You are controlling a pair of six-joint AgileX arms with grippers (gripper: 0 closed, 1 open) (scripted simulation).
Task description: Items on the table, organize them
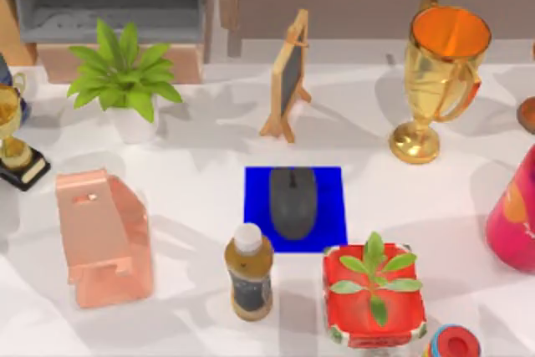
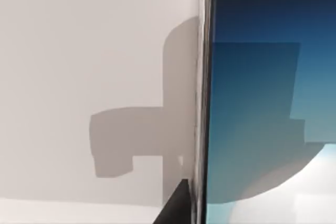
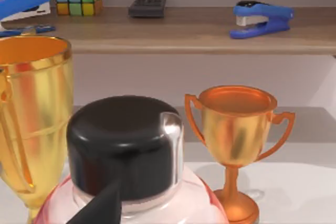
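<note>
On the white marbled tabletop, a dark grey mouse lies on a blue square mat, the landmark at the centre. Nearest the camera's edge, a brown white-capped bottle stands just left of the mat's near corner, its dark label too blurred to read; a red planter with a green sprig sits at the mat's right near corner. A pink phone stand lies well left of the mat. Beyond the mat stands a small easel chalkboard, and farther right a gold trophy cup.

The left wrist view shows the smartphone, black-edged with a blue-to-white screen, cut off by the frame, lying on the tabletop. Neither pincer's state can be told.
</note>
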